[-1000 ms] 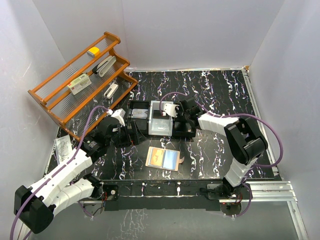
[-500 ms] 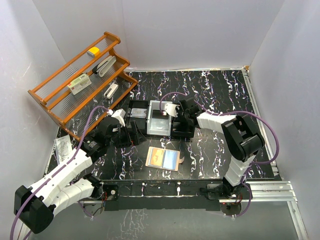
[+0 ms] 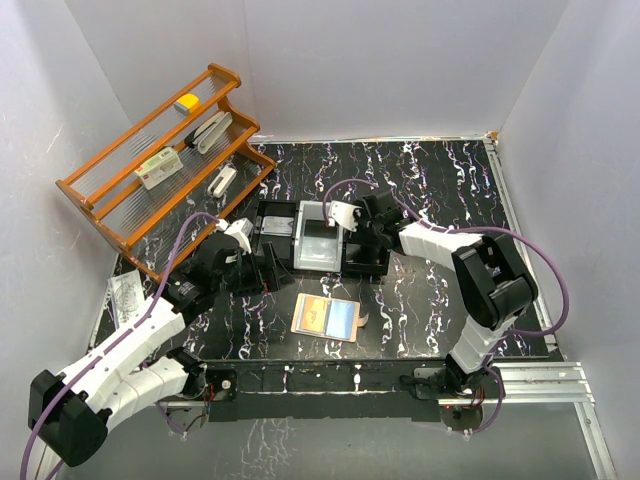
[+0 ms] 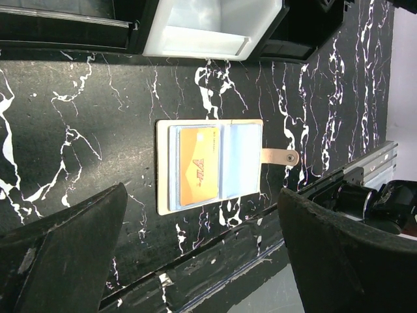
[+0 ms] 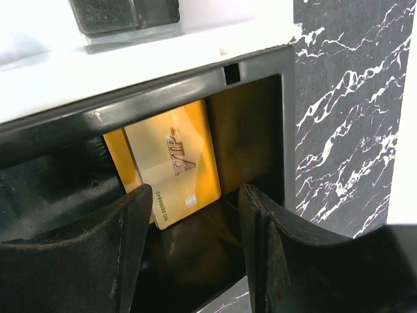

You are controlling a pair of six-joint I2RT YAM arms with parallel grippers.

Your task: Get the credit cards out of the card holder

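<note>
Holder lies nearest the arm bases, spread open and flat on the black marbled counter, inner side up. An orange card sits in the sleeve of its left half as seen from above. The right half shows blue-grey, and I cannot tell whether that is a card. The tab sticks out from the holder's right edge, flat on the counter.

Just behind and left of the holder hangs the left hand, its fingers spread as wide as they go, with nothing between them. From its wrist the open holder shows in the gap below, well apart from both fingers. A clear bag lies at the counter's left edge beside this arm.

Farther back is a three-part tray, with a white middle bin and black bins on either side. The right hand is at the tray's right bin, its fingers parted to a middling gap and gripping nothing. Two gold cards lie overlapped in that bin, the upper one printed VIP and a darker edge showing at its left. They touch neither finger.

Farthest, at the back left against the wall, a wooden rack holds a few small items on its steps.
</note>
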